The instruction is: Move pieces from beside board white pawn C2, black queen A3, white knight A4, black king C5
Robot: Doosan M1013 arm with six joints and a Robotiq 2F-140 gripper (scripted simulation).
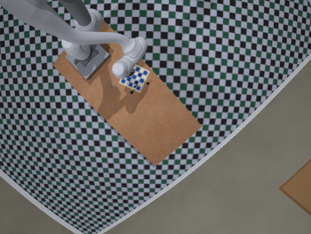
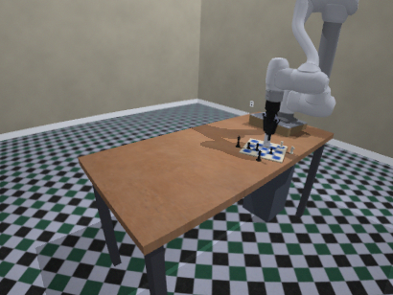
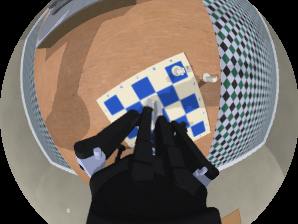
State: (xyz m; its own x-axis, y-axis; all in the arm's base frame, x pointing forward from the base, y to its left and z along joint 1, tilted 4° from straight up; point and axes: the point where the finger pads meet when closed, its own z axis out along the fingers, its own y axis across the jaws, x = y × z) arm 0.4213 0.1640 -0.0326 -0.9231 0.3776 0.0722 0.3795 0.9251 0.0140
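White piece (type unclear) (image 2: 267, 143) (image 3: 155, 108) between fingertips of gripper (image 2: 267, 136) (image 3: 152, 105), over board (image 1: 141, 70) (image 2: 283, 157) (image 3: 128, 90).

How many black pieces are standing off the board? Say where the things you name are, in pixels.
2. In the exterior view, one black piece (image 1: 131, 92) (image 2: 238, 142) (image 3: 120, 153) is left of the board (image 1: 146, 72) (image 2: 283, 158) (image 3: 125, 94), another black piece (image 1: 148, 83) (image 2: 259, 156) at its near edge.

Bent gray arm (image 1: 95, 38) above blue-and-cream board (image 1: 146, 71), brown table (image 1: 152, 129)

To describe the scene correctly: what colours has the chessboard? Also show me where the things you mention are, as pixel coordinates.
Blue and cream squares (image 3: 141, 87), clearest in the wrist view.
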